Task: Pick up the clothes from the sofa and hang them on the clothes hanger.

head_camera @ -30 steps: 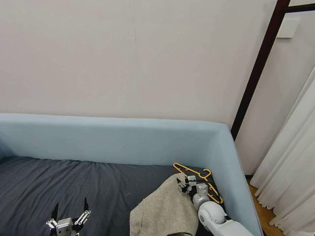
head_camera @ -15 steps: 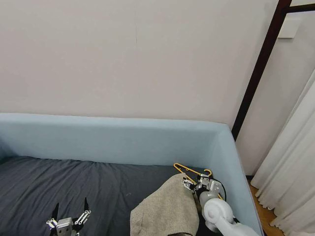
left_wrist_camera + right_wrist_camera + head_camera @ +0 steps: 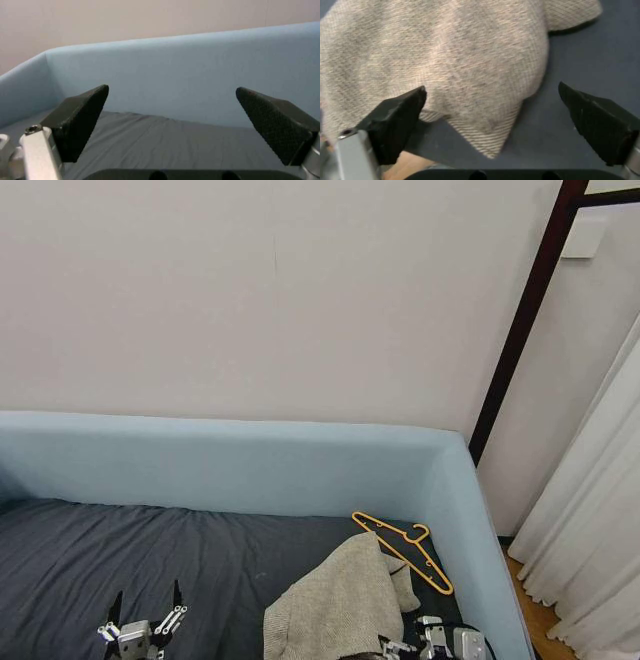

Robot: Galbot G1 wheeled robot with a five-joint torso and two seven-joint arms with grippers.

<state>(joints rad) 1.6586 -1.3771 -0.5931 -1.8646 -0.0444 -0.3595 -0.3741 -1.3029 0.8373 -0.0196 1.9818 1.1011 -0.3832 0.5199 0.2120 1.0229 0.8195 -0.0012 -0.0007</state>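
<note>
Beige knitted garment [image 3: 455, 56] lies crumpled at the right end of the dark grey sofa seat [image 3: 150, 550], directly under the right gripper [image 3: 491, 88], whose fingers are spread wide, while the left gripper [image 3: 147, 592], equally spread, hovers well apart.

You had nothing to read in these views — no letters, numbers or brand marks stood on the sofa [image 3: 250, 465], the sweater [image 3: 340, 605], the hanger [image 3: 398, 548] or the wall [image 3: 250, 300].
</note>
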